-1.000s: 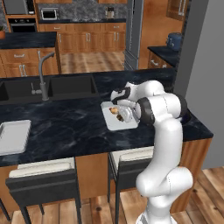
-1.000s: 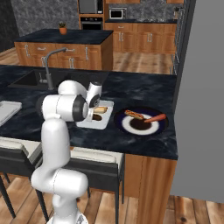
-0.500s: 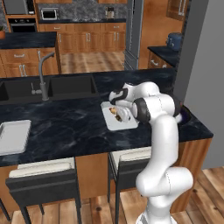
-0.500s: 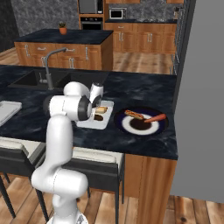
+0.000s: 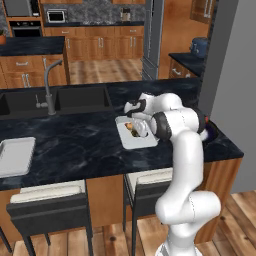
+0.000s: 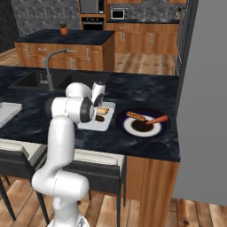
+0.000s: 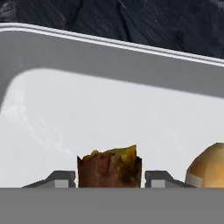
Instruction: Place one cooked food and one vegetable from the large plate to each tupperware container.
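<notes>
The white arm's gripper (image 7: 109,175) hangs low inside a shallow rectangular light-grey tray with rounded corners (image 7: 109,65), on the dark marbled tabletop (image 5: 75,140). Its two dark fingertips (image 7: 61,178) stand on either side of a brown, charred-looking chunk of food with a yellowish top (image 7: 109,168); narrow gaps show between the tips and the chunk, so the jaws sit slightly apart, just beside it rather than pressing it. A rounded tan piece of food (image 7: 208,168) lies in the same tray, just off to the side of the gripper. Beyond the gripper, the tray's raised rim meets the tabletop. In the right base view, a round dark shallow plate (image 6: 164,128) sits beside the tray, carrying a sausage-like piece (image 6: 135,116) and an orange carrot-like stick (image 6: 157,119). A second light-grey tray (image 5: 15,155) rests well apart, toward the far end of the tabletop.
</notes>
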